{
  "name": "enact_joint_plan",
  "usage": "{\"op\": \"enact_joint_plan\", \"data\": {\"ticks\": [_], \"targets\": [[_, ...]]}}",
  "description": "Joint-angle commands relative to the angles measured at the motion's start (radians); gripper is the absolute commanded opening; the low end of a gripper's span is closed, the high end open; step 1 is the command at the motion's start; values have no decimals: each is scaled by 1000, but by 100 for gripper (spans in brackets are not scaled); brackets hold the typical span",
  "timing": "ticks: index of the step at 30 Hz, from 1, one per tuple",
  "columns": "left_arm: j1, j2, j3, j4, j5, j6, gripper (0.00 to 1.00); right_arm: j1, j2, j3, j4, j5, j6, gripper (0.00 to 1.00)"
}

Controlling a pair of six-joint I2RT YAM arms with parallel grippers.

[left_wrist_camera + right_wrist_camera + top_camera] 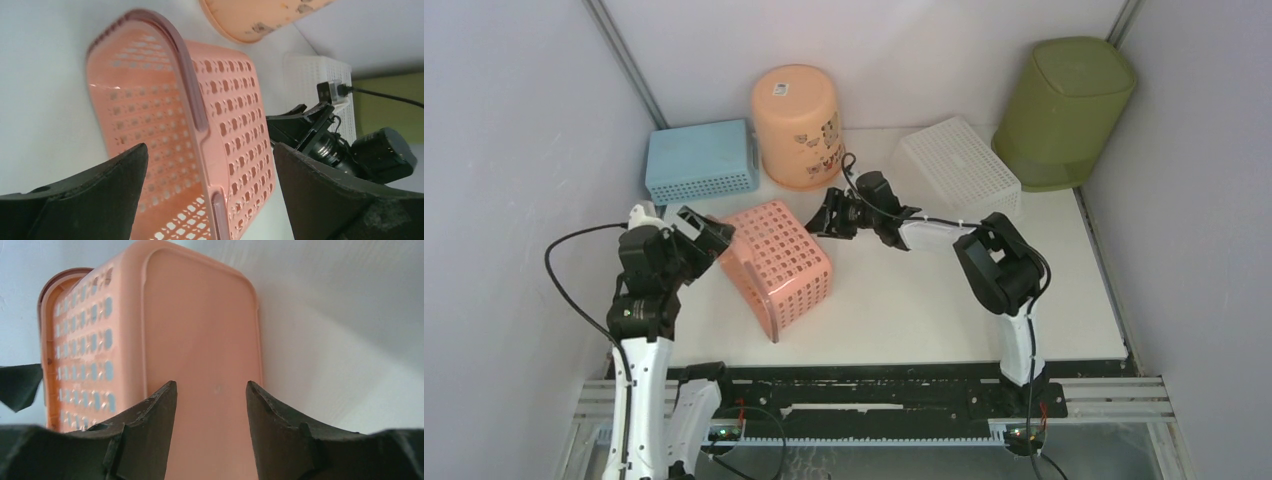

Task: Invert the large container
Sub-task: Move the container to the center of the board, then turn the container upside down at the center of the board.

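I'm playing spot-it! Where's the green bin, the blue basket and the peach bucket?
green bin (pixel 1056 130), top view, standing up.
blue basket (pixel 699 152), top view, on its flat top face.
peach bucket (pixel 789 140), top view, standing upside down.

high rear overview, close wrist views, seemingly sharing pink basket (pixel 776 265)

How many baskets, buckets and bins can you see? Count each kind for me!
Baskets with holes: 3 (blue basket, pink basket, white basket)
Round buckets: 1 (peach bucket)
Tall bins: 1 (green bin)
Total: 5
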Motion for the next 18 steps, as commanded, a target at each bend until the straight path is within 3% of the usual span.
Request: {"op": "enact_joint_plan", "data": {"ticks": [1,10,12,16,18], "targets": [[-66,-3,-93,105,103,-106,100,-3,-118,-54,18,19,-25,61],[-214,98,-170,267,40,-194,100,-29,-243,-222,23,24,-24,61],[-222,120,-170,289,31,-203,92,-37,-275,-255,19,21,-29,61],[-227,150,-190,367,54,-227,47,-59,-339,-311,8,11,-44,61],[-227,184,-196,419,81,-235,8,-72,-369,-334,-1,4,-51,61]]}}
